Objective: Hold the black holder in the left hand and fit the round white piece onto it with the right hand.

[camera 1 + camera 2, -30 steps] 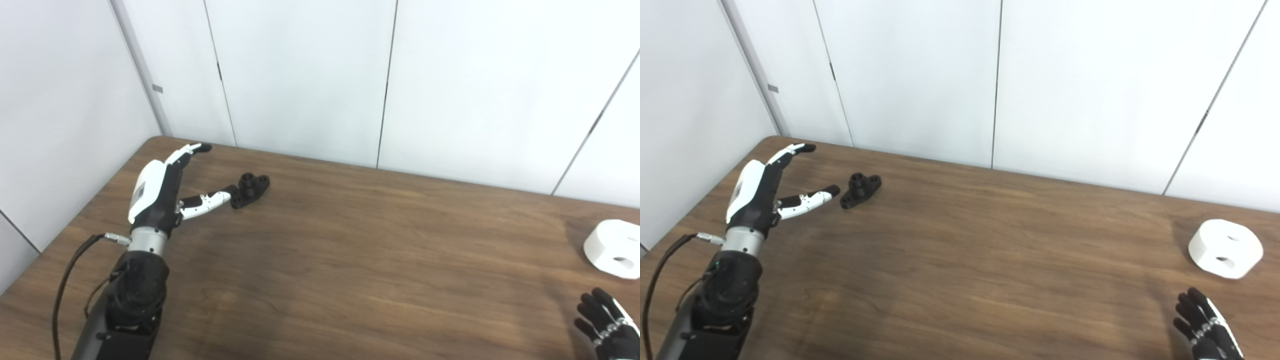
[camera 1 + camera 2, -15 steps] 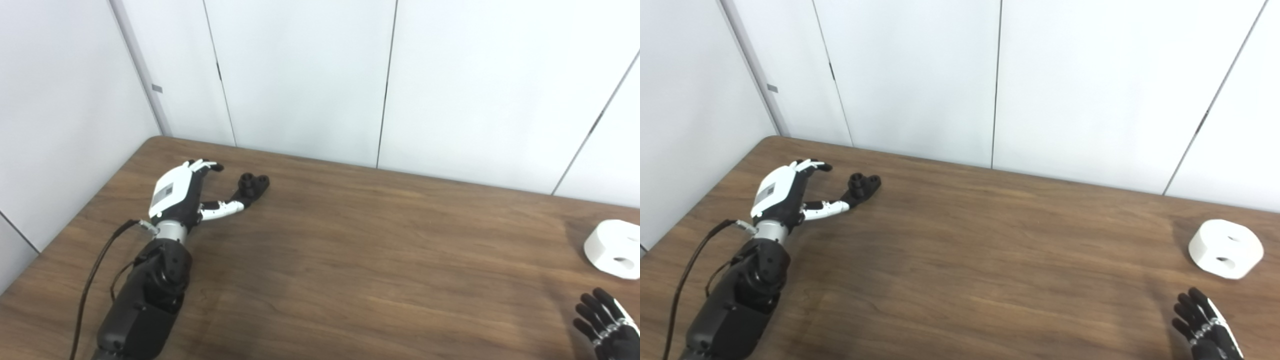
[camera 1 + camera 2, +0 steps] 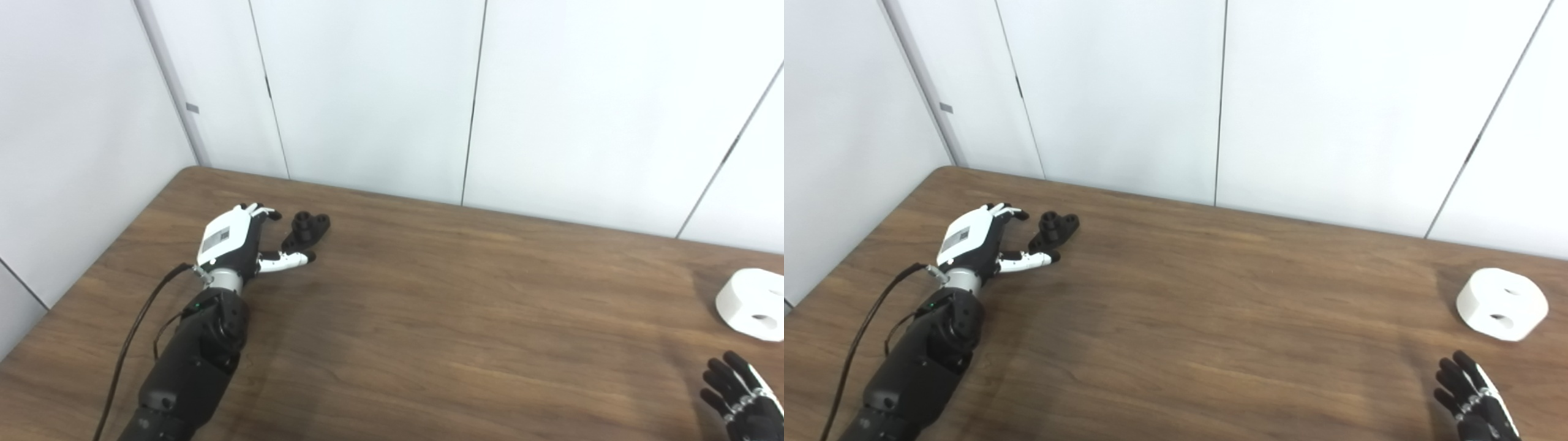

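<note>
Bench (image 3: 429, 318): wood-grain top, carries both parts, well apart, one toward each end.

Round white piece (image 3: 1502, 304): far right of bench, lying flat, two holes visible in it. Untouched.

Left hand (image 3: 236, 242): low at bench level, just beside black holder (image 3: 305, 230). Fingers (image 3: 263, 212) spread and partly curled on the far-left side of holder; thumb (image 3: 286, 261) reaches out on the near side, tip close under it. Holder sits in the gap between thumb and fingers. Contact: cannot tell; no closed grip seen, holder appears to rest on bench.

Right hand (image 3: 1476, 401): bottom right corner, only partly in frame, near white piece but apart from it. Fingers spread, holding nothing.

Step in hand (judgement): first step, left-hand pickup of holder, at the enclosing stage. Task barely begun; no fitting yet.

Next move calls for (judgement): close fingers and thumb onto holder, firm enough to lift w/o it slipping or spinning, then raise it. Right hand then has to reach fwd to white piece.
</note>
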`<state>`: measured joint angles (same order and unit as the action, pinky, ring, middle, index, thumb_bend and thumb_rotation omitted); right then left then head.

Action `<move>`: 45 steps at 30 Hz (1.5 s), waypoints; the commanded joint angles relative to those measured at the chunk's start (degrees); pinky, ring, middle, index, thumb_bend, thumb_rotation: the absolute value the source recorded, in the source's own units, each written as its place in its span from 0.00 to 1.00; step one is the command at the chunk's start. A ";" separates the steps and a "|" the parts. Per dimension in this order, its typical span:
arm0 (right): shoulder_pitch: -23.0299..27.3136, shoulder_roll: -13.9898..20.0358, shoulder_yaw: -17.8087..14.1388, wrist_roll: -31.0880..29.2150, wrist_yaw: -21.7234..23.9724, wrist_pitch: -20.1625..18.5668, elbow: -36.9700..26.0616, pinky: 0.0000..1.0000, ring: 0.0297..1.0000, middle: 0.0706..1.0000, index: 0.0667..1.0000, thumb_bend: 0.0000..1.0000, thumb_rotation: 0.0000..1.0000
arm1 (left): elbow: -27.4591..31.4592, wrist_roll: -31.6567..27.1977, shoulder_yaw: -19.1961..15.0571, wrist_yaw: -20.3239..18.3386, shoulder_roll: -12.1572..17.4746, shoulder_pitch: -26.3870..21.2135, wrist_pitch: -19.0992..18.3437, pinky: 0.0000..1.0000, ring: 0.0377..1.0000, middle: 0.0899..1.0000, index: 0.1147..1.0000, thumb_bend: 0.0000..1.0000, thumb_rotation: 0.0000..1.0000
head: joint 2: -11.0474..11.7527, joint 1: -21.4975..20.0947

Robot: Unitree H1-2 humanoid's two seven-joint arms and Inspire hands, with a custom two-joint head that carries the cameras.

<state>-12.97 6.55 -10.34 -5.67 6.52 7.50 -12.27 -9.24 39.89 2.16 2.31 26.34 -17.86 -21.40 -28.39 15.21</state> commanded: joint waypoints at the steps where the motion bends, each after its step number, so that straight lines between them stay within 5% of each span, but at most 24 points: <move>1: -5.45 -1.28 0.71 -0.47 -0.46 2.05 -1.51 0.87 0.87 0.87 0.89 0.67 0.87 | 0.10 1.21 -0.26 2.06 1.54 -3.51 -0.38 1.00 1.00 0.94 0.78 0.97 0.50 | -0.10 -0.05; 12: -5.75 -1.31 0.69 -0.22 -0.66 2.17 -1.88 0.92 0.90 0.89 0.91 0.65 0.89 | -3.76 1.95 1.40 2.46 1.46 -5.74 -2.13 1.00 0.99 0.93 0.77 0.94 0.48 | -0.63 -0.44; 17: -6.24 -1.20 0.92 -0.34 -0.48 1.17 -2.96 0.99 0.92 0.90 0.92 0.71 0.98 | -5.57 1.77 1.97 2.91 1.37 -6.36 -1.94 1.00 0.99 0.93 0.77 0.93 0.46 | -0.82 -0.50; 35: -6.67 -0.12 1.85 -0.44 0.88 2.18 -2.97 1.00 0.97 0.95 0.97 0.72 1.00 | -8.22 -1.27 2.78 2.46 0.57 -8.19 -1.30 1.00 0.97 0.90 0.71 0.88 0.43 | -1.36 -1.20; 45: -7.54 -0.26 1.90 -0.04 0.41 -1.04 -4.63 1.00 1.00 0.99 1.00 0.69 1.00 | -8.60 -1.78 3.25 2.51 0.05 -8.54 -1.30 1.00 0.96 0.88 0.67 0.86 0.41 | -1.58 -1.59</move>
<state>-13.50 6.51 -9.04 -5.52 6.96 6.45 -14.40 -18.05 38.15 5.46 3.71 25.59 -23.88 -23.36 -29.97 13.54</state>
